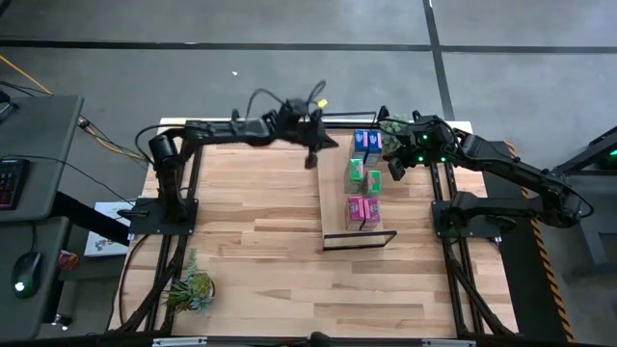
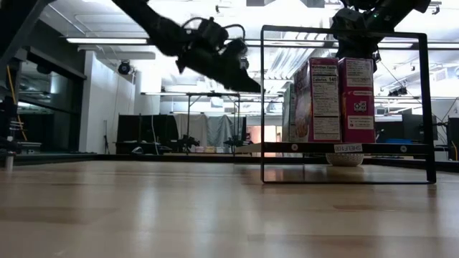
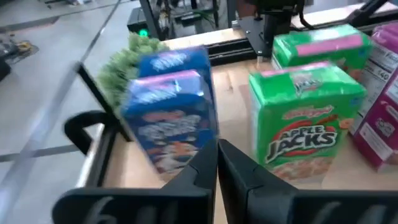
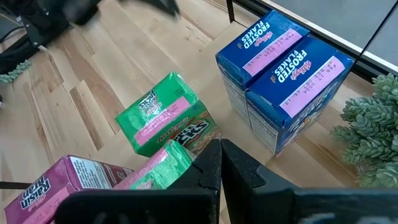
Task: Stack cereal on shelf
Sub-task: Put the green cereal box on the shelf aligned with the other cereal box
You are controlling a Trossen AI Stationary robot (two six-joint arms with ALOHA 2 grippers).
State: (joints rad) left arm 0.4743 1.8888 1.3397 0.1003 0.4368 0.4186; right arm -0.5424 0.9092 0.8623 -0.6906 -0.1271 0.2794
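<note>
all six cereal boxes stand on the shelf (image 1: 335, 198), which runs along the table (image 1: 260, 251) toward its 3 o'clock side: the blue pair (image 1: 367, 144) at the shelf's 12 o'clock end, the green pair (image 1: 364, 173) in the middle, the pink pair (image 1: 362, 208) toward 6 o'clock. so i judge the stacking is as good as done, and what is left is to get clear without knocking anything. my left jaws (image 1: 311, 157) are pressed shut with nothing between them, hanging in the air just beside the shelf at its 9 o'clock side, level with the blue and green boxes. my right jaws (image 1: 395, 170) are also closed and empty, hovering above the row on its 3 o'clock side, near the green boxes. a plant (image 1: 393, 125) sits just beside the blue pair on its 3 o'clock side. to finish well, i would lift each arm straight up before swinging it away, since the boxes are light and tall and a sideways brush could topple one into its neighbour. the shelf's black wire frame (image 2: 344, 32) rises over both ends, so i should keep my left wrist from catching it as i draw away toward 9 o'clock.
</note>
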